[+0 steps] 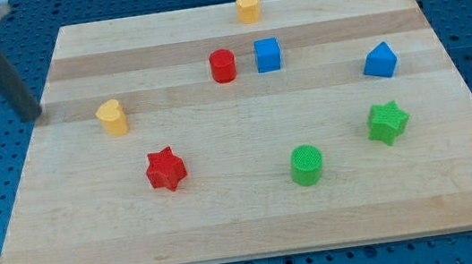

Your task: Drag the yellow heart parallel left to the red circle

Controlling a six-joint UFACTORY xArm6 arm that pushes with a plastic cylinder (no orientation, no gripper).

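Glossy plastic yellow heart (111, 117) on pale wood-grain desk (255, 211), left of red circle (222, 66); my tip (33, 116), no fingers, near heart's left.

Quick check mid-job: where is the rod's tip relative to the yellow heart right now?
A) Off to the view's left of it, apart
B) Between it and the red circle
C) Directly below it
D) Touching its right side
A: my tip sits at the board's left edge, to the view's left of the yellow heart, with bare wood between them.
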